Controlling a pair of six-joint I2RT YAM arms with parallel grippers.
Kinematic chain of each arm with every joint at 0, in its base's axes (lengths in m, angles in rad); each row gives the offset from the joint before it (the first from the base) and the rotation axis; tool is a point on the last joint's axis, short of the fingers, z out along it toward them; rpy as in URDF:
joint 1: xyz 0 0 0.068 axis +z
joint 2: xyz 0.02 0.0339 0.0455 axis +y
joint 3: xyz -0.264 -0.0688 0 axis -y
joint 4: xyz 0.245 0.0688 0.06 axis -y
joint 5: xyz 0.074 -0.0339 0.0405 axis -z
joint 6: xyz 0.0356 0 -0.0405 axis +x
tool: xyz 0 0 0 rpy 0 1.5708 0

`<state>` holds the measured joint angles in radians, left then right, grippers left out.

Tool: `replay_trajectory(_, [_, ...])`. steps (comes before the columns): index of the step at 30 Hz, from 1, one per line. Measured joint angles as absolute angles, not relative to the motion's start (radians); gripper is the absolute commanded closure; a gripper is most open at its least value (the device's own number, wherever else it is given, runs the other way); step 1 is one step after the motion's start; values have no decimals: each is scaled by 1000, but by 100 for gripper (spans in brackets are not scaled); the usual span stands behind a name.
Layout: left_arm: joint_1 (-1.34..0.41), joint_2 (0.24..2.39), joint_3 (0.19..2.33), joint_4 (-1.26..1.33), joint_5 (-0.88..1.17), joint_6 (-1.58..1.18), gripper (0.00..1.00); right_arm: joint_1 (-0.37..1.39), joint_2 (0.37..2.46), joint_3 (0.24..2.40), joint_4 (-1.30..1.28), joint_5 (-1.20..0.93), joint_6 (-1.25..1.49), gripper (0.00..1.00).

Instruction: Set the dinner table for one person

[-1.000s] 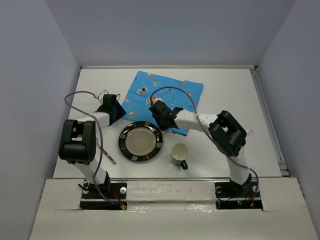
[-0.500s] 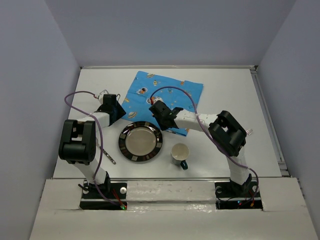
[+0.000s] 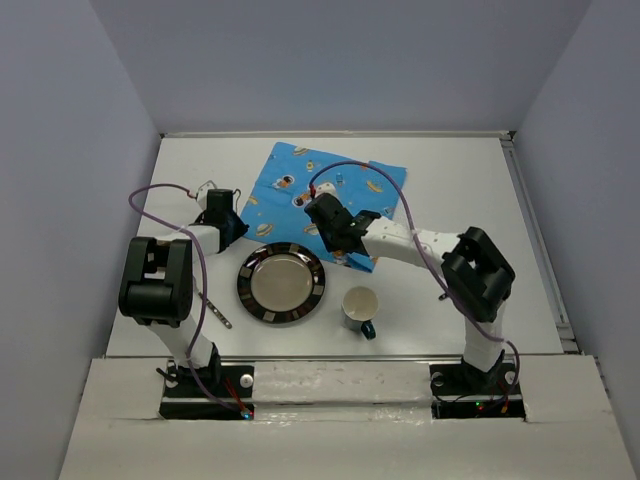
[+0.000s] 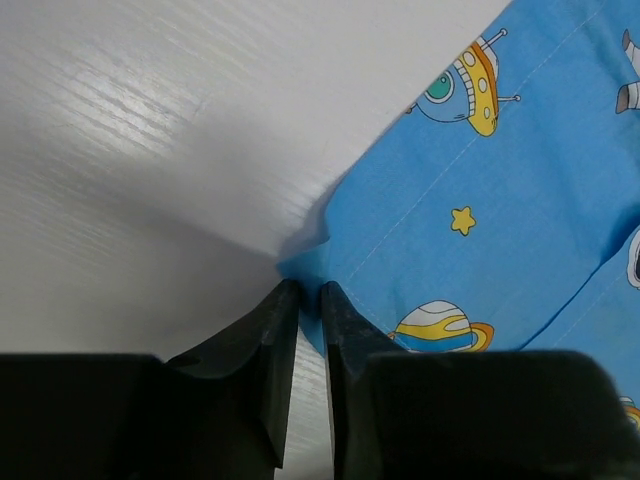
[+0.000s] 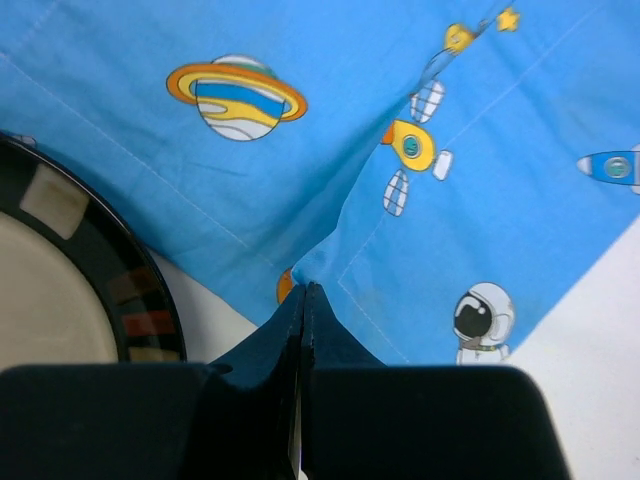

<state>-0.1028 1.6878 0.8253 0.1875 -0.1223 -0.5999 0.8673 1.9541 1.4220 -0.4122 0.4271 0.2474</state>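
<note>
Bright, even and diffuse from overhead in the top view; no hard shadows on the white bench (image 3: 450, 180), only faint grey smudges under the arms (image 3: 400, 240). Sharp throughout, with mild wide-angle lean in the walls (image 3: 80, 150) toward the corners. Slight sheen on the dark rim of the plate (image 3: 247, 285).

From the left wrist, a broad soft shadow across the bench beside the blue cloth (image 4: 500, 200), with streaky glare higher up. Fingers (image 4: 262, 370) black, underexposed, soft at close range.

From the right wrist, crisp and saturated on the cloth print, featureless black on the fingers, a little soft on the plate rim at the left edge.
</note>
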Motion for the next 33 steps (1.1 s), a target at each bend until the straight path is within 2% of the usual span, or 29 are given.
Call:
replay_trajectory(1, [-103, 1688, 822, 191, -125, -601, 91, 867, 1924, 1416, -409, 442, 254, 100])
replay_trajectory(2, [-103, 1687, 819, 194, -128, -606, 100, 867, 1901, 1415, -408, 451, 258, 100])
replay_trajectory(7, [-103, 1687, 817, 199, -134, -601, 100, 870, 1796, 1361, -386, 503, 274, 100])
replay_trajectory(13, [-103, 1610, 810, 191, -128, -601, 100, 847, 1556, 1242, -374, 575, 300, 100])
replay_trajectory(21, [-103, 1371, 873, 189, -121, -599, 100, 639, 1259, 1175, -333, 603, 319, 100])
replay_trajectory(27, [-103, 1294, 1001, 173, -102, -601, 100, 487, 1177, 1179, -310, 579, 310, 100])
replay_trajectory(33, [-102, 1213, 1162, 153, -87, -600, 100, 436, 1155, 1253, -307, 564, 275, 100])
